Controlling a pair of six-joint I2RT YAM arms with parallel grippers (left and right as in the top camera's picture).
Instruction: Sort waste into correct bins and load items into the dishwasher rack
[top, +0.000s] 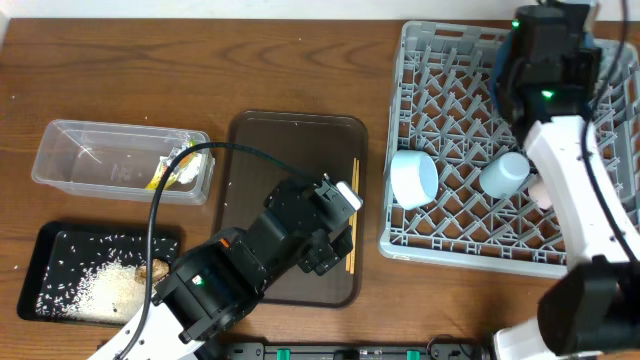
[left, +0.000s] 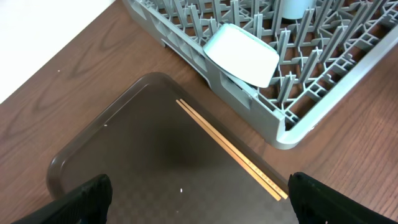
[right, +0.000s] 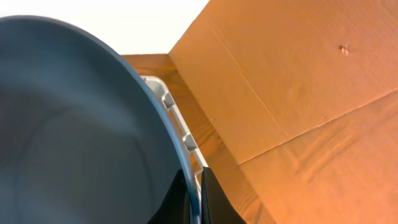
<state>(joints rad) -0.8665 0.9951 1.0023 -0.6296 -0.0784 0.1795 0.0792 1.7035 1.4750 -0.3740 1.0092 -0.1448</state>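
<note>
My right gripper (right: 194, 182) is shut on the rim of the large blue plate (right: 74, 124), which fills the left of the right wrist view, above the far right part of the grey dishwasher rack (top: 450, 130). In the rack lie the light blue bowl (top: 413, 177) and the small blue cup (top: 503, 172). My left gripper (left: 199, 208) hangs open over the dark brown serving tray (left: 124, 143), nothing between its fingers. The wooden chopsticks (left: 230, 149) lie along that tray's right edge, close to the right finger (left: 323, 199).
A clear tub (top: 90, 150) at the left holds a yellow-green wrapper (top: 172, 172). In front of it a black tray (top: 50, 250) carries rice (top: 100, 285) and a brown lump (top: 152, 268). A cardboard wall (right: 298, 93) stands beside the rack.
</note>
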